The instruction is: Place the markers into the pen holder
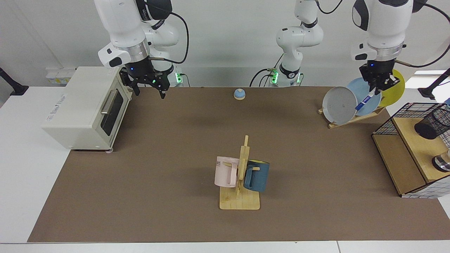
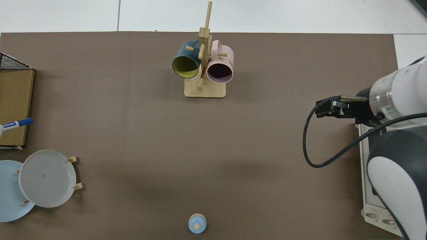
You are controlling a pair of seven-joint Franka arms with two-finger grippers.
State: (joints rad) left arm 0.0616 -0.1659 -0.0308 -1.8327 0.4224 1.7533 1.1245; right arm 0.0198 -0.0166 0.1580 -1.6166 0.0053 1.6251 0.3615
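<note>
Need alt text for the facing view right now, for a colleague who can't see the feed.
The left gripper holds the marker in the air in front of the plate rack, short of the pen holder on the wire shelf. The right gripper waits, jaws open, beside the toaster oven.

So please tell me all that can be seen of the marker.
The marker is a thin pen with a white barrel, a blue printed label and a dark blue cap. The left gripper holds it by its upper end, in the air. It hangs tilted, cap lowest, in front of the plates. In the top view only its capped end shows, over the wooden shelf.
</note>
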